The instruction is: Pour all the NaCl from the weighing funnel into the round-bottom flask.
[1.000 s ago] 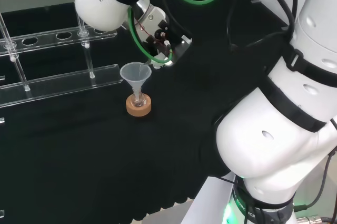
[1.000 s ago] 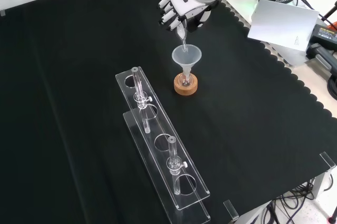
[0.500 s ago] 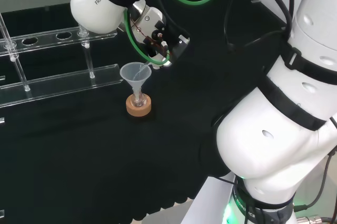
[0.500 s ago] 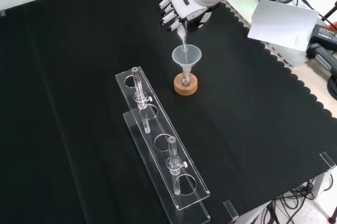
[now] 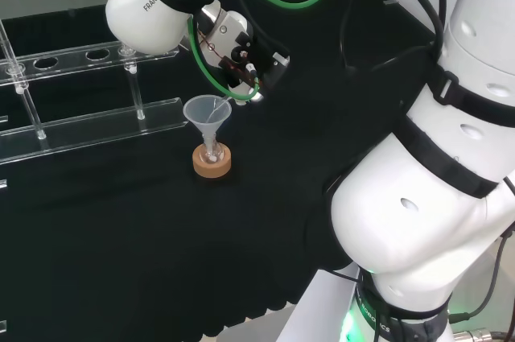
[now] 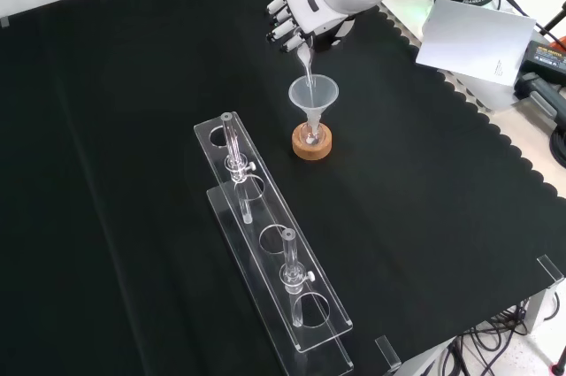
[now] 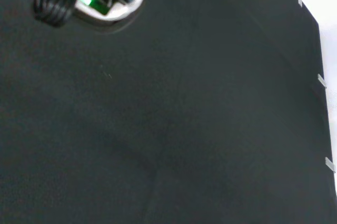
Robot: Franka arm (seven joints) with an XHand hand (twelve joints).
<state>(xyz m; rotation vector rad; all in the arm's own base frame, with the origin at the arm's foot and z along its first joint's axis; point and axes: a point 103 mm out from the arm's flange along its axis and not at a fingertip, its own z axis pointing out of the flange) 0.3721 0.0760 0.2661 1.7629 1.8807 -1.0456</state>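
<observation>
A small round-bottom flask [image 6: 310, 136] stands on a cork ring [image 6: 311, 144] with a clear funnel [image 6: 313, 95] in its neck. In the head view the funnel [image 5: 207, 112] sits over the cork ring [image 5: 212, 162]. The hand [image 6: 305, 11] hangs just above the funnel, fingers curled round a clear weighing funnel [image 6: 305, 59] that is tipped down with its spout over the funnel's mouth. In the head view the weighing funnel's tip [image 5: 221, 106] reaches into the funnel from the hand [image 5: 241, 56]. Whether salt is flowing I cannot tell.
A clear acrylic rack [image 6: 270, 243] with two glass tubes stands in front of the flask in the front view; in the head view the rack [image 5: 80, 121] lies to the left. A grey sheet [image 6: 473, 35] lies at the bench's far right edge.
The hand has turned a little further, tipping the weighing funnel more steeply over the funnel. The flask and stand have not moved.
</observation>
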